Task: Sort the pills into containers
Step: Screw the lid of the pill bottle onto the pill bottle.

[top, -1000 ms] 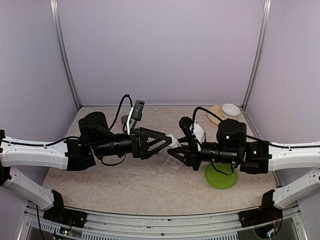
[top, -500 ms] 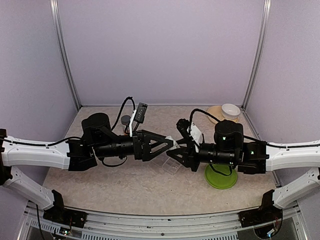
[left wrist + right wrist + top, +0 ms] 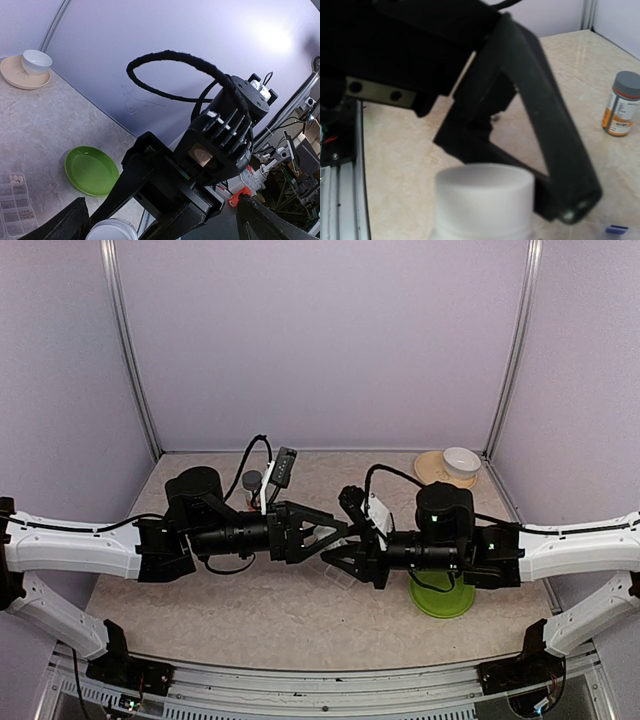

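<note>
Two bottles (image 3: 485,200) (image 3: 621,104), two plates (image 3: 92,171) (image 3: 17,80), bowl (image 3: 36,61), pillbox (image 3: 15,197)

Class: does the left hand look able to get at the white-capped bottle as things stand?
Probably yes: the left hand is open, and the white-capped bottle, held in the right hand, sits before its spread fingers, nothing between.

The beige marbled counter (image 3: 250,610) carries a green plate (image 3: 441,602) at lower right, a tan saucer (image 3: 431,469) holding a white bowl (image 3: 461,459) at upper right, a grey-capped orange bottle (image 3: 251,486) left of centre, and a clear pill box (image 3: 338,575) at centre, partly hidden.
</note>
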Controlling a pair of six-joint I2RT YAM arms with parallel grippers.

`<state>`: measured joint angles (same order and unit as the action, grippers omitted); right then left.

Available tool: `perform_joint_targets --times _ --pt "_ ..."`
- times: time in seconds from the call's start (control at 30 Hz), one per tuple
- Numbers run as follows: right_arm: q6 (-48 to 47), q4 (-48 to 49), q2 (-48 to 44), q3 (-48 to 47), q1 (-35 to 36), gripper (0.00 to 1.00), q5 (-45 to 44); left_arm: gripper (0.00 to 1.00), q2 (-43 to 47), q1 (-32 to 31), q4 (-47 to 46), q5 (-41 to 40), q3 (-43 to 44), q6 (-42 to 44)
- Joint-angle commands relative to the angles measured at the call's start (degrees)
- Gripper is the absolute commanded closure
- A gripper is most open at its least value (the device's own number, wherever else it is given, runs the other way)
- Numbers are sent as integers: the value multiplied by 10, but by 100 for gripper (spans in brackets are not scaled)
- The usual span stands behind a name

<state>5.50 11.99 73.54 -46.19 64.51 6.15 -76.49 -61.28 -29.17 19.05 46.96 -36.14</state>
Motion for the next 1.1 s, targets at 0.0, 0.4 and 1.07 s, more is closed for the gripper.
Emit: perform_joint_targets --times 0.0,0.4,1.07 --pt "4 -1 0 -12 4 84 3 1 8 -15 -41 22 11 8" --pt "-54 -49 -56 -9 1 83 -60 6 25 -9 165 -114 56 -28" --pt "-76 -80 -44 -18 13 84 -127 32 -43 15 226 -68 131 -60"
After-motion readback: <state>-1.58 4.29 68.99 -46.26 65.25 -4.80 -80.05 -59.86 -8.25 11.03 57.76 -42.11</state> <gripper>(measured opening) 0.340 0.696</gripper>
